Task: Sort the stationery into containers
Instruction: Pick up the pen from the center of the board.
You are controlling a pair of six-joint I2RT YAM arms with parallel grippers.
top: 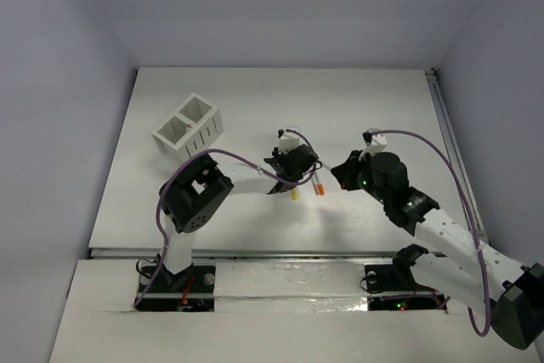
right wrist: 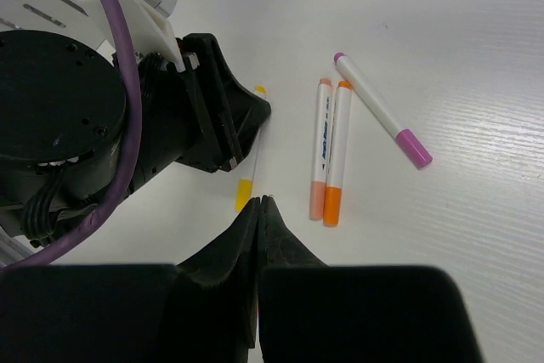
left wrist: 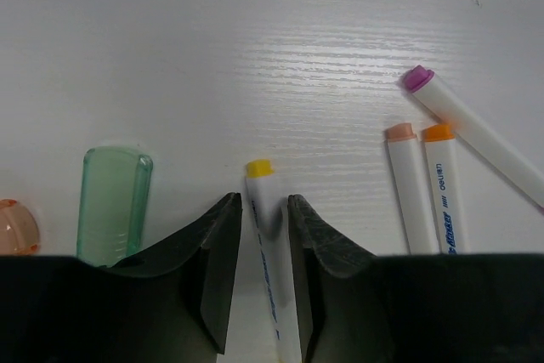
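My left gripper [left wrist: 263, 206] is low over the table and straddles a white pen with a yellow cap [left wrist: 262, 189]. Its jaws stand narrowly apart, the right one against the pen, a thin gap on the left; the pen lies on the table. A mint-green stubby piece [left wrist: 113, 201] and an orange stubby piece [left wrist: 15, 227] lie to its left. To its right lie a peach-capped pen [left wrist: 412, 193], an orange-capped pen [left wrist: 442, 193] and a magenta-capped pen [left wrist: 476, 125]. My right gripper [right wrist: 257, 201] is shut and empty, well above the table. The white two-compartment box [top: 187, 127] stands at the far left.
The left gripper's body [right wrist: 221, 116] and its purple cable crowd the space left of the pens. My right gripper [top: 340, 172] sits close beside my left gripper [top: 289, 180] mid-table. A rail [top: 455, 159] runs along the table's right edge.
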